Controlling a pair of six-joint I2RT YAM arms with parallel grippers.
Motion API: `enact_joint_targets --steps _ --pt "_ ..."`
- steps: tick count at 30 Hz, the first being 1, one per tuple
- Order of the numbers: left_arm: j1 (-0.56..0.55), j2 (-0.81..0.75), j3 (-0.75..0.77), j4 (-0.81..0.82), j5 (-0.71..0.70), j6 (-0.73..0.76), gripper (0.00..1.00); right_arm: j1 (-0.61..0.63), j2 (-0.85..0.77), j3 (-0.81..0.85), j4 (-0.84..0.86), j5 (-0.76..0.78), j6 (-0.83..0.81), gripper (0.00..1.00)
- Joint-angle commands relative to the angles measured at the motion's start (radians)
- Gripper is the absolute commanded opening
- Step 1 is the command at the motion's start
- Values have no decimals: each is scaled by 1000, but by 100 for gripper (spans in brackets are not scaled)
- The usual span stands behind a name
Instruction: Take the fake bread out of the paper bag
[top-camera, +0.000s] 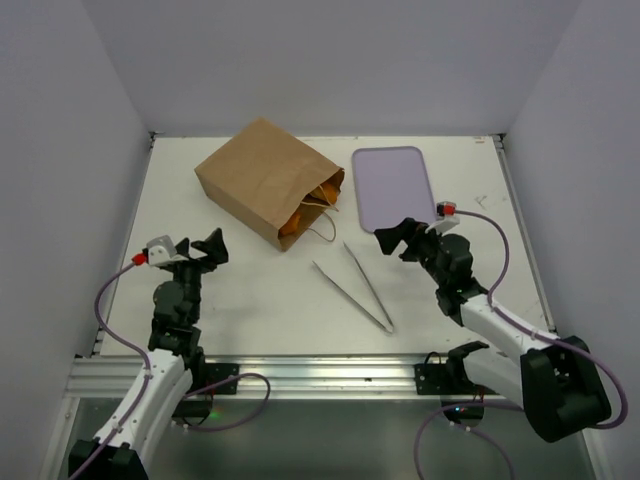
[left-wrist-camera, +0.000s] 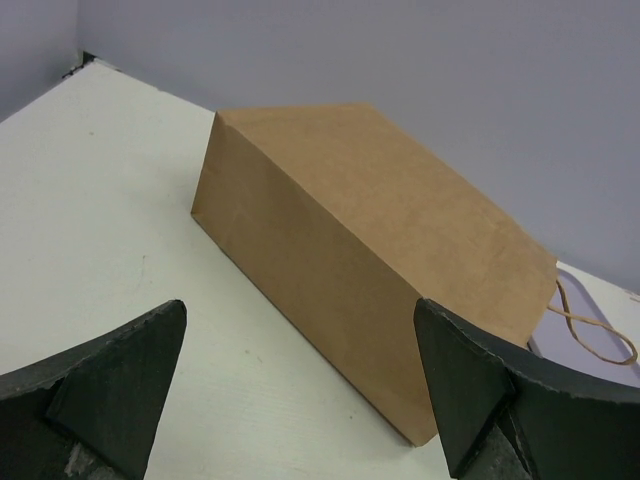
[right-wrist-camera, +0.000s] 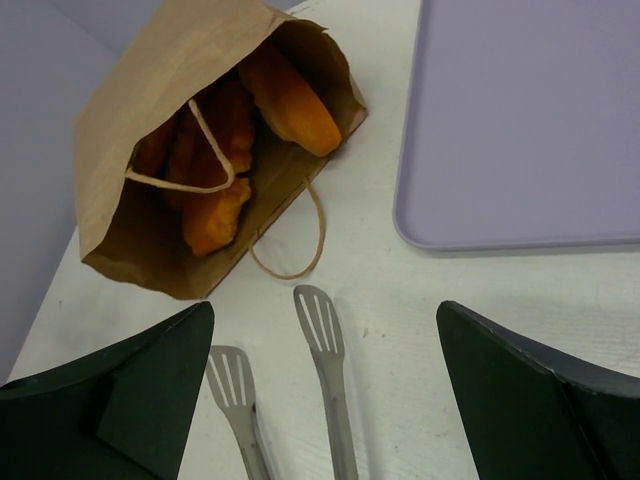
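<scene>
The brown paper bag (top-camera: 262, 180) lies on its side at the back middle of the table, mouth toward the right front. Orange-golden fake bread (top-camera: 300, 212) shows inside the mouth; in the right wrist view several pieces (right-wrist-camera: 292, 100) sit inside the bag (right-wrist-camera: 130, 110), behind a cord handle. My left gripper (top-camera: 205, 247) is open and empty, left front of the bag, facing its closed side (left-wrist-camera: 340, 240). My right gripper (top-camera: 397, 238) is open and empty, right front of the bag, above the tongs.
Long metal tongs (top-camera: 355, 285) lie open on the table between the arms, their slotted tips (right-wrist-camera: 318, 325) pointing at the bag. A lavender tray (top-camera: 394, 186) lies right of the bag, also in the right wrist view (right-wrist-camera: 520, 120). Grey walls enclose the table.
</scene>
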Motion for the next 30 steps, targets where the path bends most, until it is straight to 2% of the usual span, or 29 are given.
enact_joint_targets --steps 1,6,10,15,19,25,30 --pt "-1 -3 -27 -2 -2 11 100 17 -60 -23 57 -59 -37 99" --pt "-1 49 37 -107 0 -11 100 59 -132 -6 1 -89 -57 99" --pt "-1 94 83 -140 38 -3 100 118 -214 67 -302 -5 -128 99" --pt "-1 20 36 -84 82 6 100 219 -236 101 -470 -17 -189 99" --pt "-1 -2 36 -98 78 8 100 333 -225 150 -597 100 -229 99" --pt "-1 15 51 -112 89 8 100 456 -123 196 -676 203 -258 99" --pt "-1 23 53 -109 96 9 100 487 -63 178 -672 274 -238 99"
